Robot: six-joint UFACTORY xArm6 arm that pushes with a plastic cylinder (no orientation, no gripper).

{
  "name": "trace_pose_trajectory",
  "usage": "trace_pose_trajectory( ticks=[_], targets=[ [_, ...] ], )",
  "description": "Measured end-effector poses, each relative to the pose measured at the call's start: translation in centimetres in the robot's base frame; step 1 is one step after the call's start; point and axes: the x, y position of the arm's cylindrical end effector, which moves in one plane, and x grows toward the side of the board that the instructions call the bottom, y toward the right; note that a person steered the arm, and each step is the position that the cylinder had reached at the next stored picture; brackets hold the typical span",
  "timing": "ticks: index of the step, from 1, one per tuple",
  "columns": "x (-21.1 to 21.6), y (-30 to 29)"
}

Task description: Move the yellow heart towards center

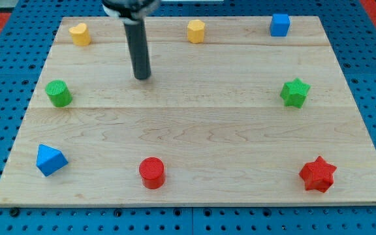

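Note:
The yellow heart [79, 34] lies near the top left corner of the wooden board [194, 130]. My tip [142, 77] rests on the board below and to the right of the heart, well apart from it. The dark rod rises from the tip to the view's top edge. A yellow hexagon block [196, 31] sits at the top middle, to the right of the rod.
A green cylinder [59, 93] sits at the left edge, a blue triangular block [49, 160] at the bottom left, a red cylinder [152, 173] at the bottom middle, a red star [318, 174] at the bottom right, a green star [295, 92] at the right and a blue cube [279, 25] at the top right.

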Motion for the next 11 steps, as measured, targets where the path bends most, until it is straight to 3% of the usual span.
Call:
trace_pose_trajectory(
  ticks=[1, 2, 3, 4, 5, 6, 7, 8, 9, 11],
  targets=[
    [-4.2, -4.7],
    [-14.2, -2.3],
    [-15.2, -6.5],
    [-14.3, -15.5],
    [-11.1, -14.1],
    [-7.8, -1.1],
    [-5.7, 2.1],
    [-13.9, 0.6],
    [-15.3, -5.0],
    [-9.8, -7.1]
  ],
)
